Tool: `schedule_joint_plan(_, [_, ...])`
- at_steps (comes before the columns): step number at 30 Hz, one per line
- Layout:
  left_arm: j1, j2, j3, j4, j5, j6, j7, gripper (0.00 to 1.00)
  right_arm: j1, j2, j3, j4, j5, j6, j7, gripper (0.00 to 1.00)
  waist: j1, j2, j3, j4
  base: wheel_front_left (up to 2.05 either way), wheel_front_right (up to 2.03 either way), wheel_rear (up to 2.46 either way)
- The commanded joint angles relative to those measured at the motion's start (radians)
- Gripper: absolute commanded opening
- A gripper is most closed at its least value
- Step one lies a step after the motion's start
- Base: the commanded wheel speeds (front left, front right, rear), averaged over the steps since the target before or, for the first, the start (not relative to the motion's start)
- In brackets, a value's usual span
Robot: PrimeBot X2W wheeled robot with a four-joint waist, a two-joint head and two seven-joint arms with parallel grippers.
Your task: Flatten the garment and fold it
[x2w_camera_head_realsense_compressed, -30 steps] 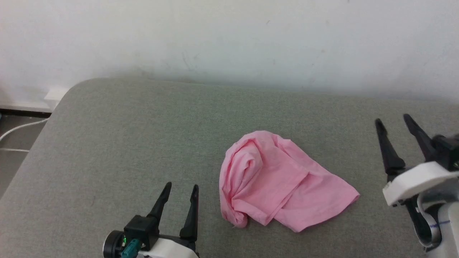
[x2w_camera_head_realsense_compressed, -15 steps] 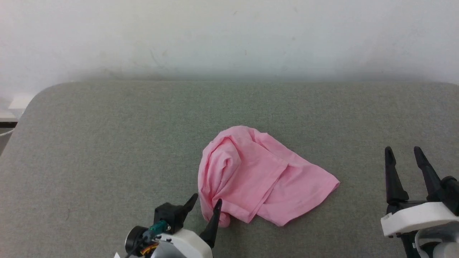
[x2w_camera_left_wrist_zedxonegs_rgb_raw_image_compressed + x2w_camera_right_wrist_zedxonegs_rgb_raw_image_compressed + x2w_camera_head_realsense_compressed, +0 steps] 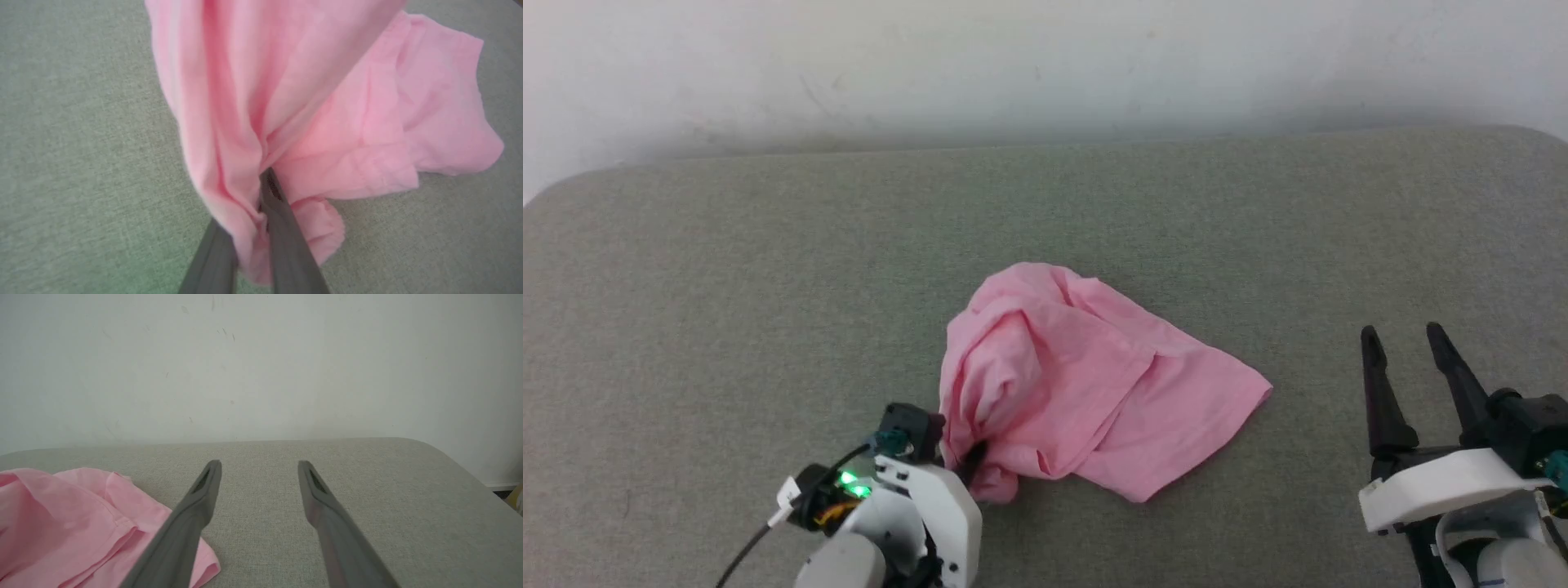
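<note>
The light-pink garment lies crumpled in the middle of the grey padded surface. My left gripper is at its near left end, fingertips buried in the cloth. In the left wrist view the garment has a bunched fold pinched between the two fingers of the left gripper, which is shut on it. My right gripper stands open to the right of the garment, apart from it. In the right wrist view the right gripper holds nothing and the garment's corner lies at the lower left.
A white wall runs along the far edge of the padded surface. The surface's rounded corners show at the far left and far right. Bare grey fabric lies all around the garment.
The camera has shifted. My left gripper moved right to the garment's near left end and closed on a fold, bunching the cloth there. The right gripper stayed open.
</note>
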Motion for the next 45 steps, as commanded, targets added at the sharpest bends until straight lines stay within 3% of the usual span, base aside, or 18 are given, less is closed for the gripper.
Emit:
schedule_joint_plan(1, [-0.028,0.015,-0.001,-0.005,-0.005,-0.005,-0.008,0.00,-0.015,0.003,0.007,0.008,-0.009,-0.001,-0.007,1.00,-0.0001,0.0000,0.010,-0.017,0.00,0.00,0.00])
schedule_joint_plan(6, [-0.087,0.033,0.018,-0.053,0.010,0.001,-0.124,0.00,-0.021,0.005,0.023,0.034,-0.007,-0.001,-0.014,1.00,-0.0001,0.0000,-0.016,-0.036,0.00,0.00,0.00])
schedule_joint_plan(14, [-0.168,0.064,-0.009,-0.167,0.183,0.088,-0.425,0.00,-0.019,0.008,0.031,0.055,-0.005,-0.001,-0.025,1.00,-0.0001,0.0000,-0.042,-0.045,0.00,0.00,0.00])
schedule_joint_plan(18, [-0.119,0.096,-0.107,-0.100,0.275,0.073,-0.398,0.00,-0.017,0.008,0.043,0.063,0.001,-0.001,-0.030,1.00,-0.0001,0.0000,-0.034,-0.038,0.00,0.00,0.00])
schedule_joint_plan(23, [-0.051,0.092,-0.193,0.024,0.295,0.040,-0.337,0.00,-0.027,0.009,0.054,0.075,0.003,-0.001,-0.029,1.00,-0.0001,0.0000,-0.012,-0.021,0.00,0.00,0.00])
schedule_joint_plan(24, [-0.043,0.088,-0.198,0.049,0.291,0.039,-0.322,0.14,-0.028,0.009,0.055,0.077,0.003,-0.001,-0.028,1.00,-0.0001,0.0000,-0.009,-0.017,0.00,0.00,0.00])
schedule_joint_plan(26, [-0.039,0.081,-0.204,0.082,0.289,0.044,-0.308,1.00,-0.029,0.009,0.057,0.082,0.004,-0.001,-0.026,1.00,-0.0001,0.0000,-0.007,-0.005,0.00,0.00,0.00])
schedule_joint_plan(34, [-0.028,0.071,-0.157,0.073,0.235,0.083,-0.379,1.00,-0.010,0.009,0.042,0.101,-0.001,-0.001,-0.013,1.00,-0.0001,0.0000,-0.049,0.046,0.00,0.00,0.00])
schedule_joint_plan(40, [0.048,0.093,-0.087,-0.072,0.157,0.115,-0.403,1.00,0.011,0.009,0.013,0.101,-0.003,-0.001,-0.003,1.00,-0.0001,0.0000,-0.084,0.085,0.00,0.00,0.00])
schedule_joint_plan(45, [0.090,0.096,-0.025,-0.230,0.065,0.126,-0.332,1.00,0.016,0.009,0.007,0.097,-0.007,-0.001,0.006,1.00,-0.0001,0.0000,-0.087,0.098,0.00,0.00,0.00])
